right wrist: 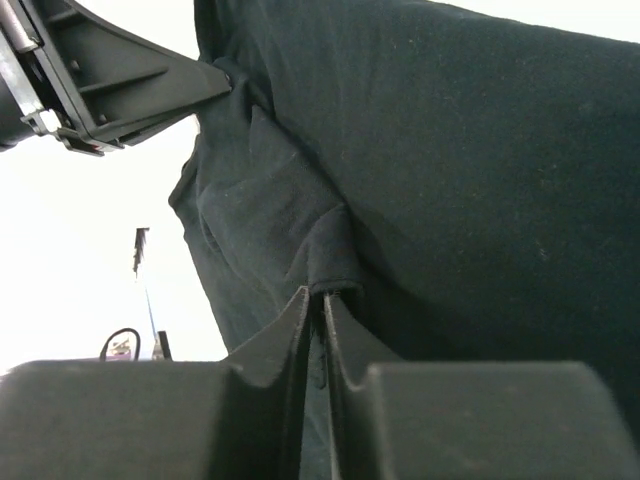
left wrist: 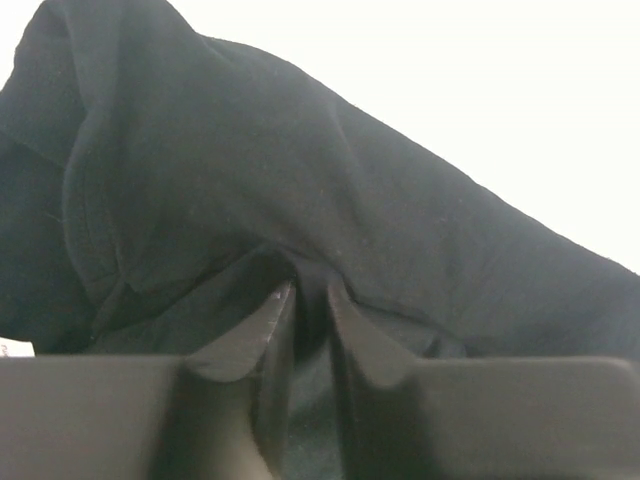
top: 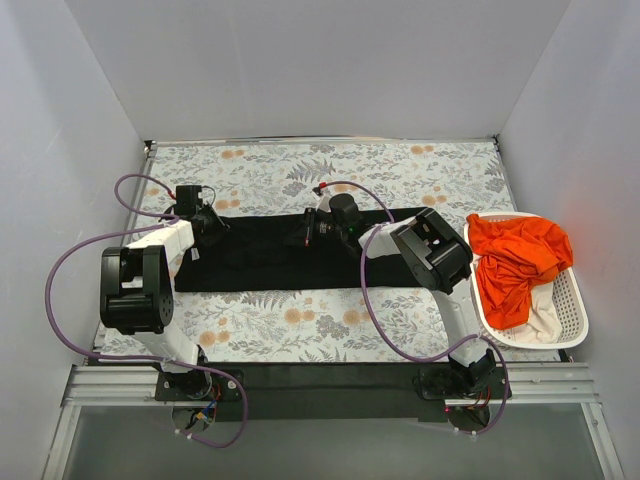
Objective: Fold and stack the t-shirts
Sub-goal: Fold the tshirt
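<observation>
- Top external view: the black t-shirt lies spread in a long band across the middle of the floral-covered table, running from the left side to a little past the centre-right.
- The left arm rises from its base at the near edge, with its elbow bent high over the table's left side. Its forearm reaches away to the far left corner of the shirt, where the left gripper sits on the cloth.
- The right arm rises from its base on the right and bends at the elbow near the shirt's right end. Its forearm stretches leftwards along the far edge, so the right gripper meets the cloth near the middle of that edge.
- An orange t-shirt is heaped in the white basket at the table's right edge, with a cream t-shirt under it at the near end.
- Left wrist view: the two dark fingers are drawn nearly together and pinch a raised fold of black cloth between their tips. The cloth rises above them in a hump.
- Right wrist view: the fingers are pressed together on a small folded tab of the black cloth. The cloth hangs slack to the left and broad and smooth to the right. The left gripper shows at the upper left, its tip touching the same cloth.
</observation>
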Controlling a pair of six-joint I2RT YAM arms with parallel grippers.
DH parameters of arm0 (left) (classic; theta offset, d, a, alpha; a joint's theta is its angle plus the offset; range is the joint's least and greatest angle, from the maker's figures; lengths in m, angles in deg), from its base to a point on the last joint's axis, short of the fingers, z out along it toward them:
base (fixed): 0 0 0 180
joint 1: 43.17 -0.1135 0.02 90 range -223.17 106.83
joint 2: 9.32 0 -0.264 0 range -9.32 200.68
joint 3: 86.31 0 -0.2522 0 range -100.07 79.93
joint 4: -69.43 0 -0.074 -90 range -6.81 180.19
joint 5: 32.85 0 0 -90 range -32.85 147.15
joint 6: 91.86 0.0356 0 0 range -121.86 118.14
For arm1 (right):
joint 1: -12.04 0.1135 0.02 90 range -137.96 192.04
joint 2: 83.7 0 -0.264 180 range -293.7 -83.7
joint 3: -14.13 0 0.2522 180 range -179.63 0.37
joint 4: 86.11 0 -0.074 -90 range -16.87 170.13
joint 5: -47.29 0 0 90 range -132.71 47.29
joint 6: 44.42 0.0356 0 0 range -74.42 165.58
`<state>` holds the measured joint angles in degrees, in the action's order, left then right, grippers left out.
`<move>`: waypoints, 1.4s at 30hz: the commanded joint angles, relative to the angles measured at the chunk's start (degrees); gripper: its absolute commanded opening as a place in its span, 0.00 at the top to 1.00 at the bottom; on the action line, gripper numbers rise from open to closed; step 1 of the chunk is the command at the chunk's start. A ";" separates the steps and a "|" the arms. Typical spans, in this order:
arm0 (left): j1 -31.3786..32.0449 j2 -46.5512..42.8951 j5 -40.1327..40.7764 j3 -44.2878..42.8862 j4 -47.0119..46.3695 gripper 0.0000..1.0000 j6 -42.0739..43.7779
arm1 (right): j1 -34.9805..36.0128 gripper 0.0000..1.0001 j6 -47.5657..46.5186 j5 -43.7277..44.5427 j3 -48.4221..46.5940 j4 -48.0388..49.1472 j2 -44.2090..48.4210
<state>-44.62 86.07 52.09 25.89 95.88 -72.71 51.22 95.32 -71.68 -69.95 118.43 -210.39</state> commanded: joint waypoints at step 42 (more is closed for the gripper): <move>-3.38 -15.67 -3.90 9.65 3.48 0.24 -5.26 | -0.95 0.69 0.54 0.32 9.94 1.07 9.80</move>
<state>-47.99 72.28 49.71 32.49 97.21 -77.52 50.41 95.97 -70.41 -61.54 118.78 -204.14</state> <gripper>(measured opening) 0.761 0.304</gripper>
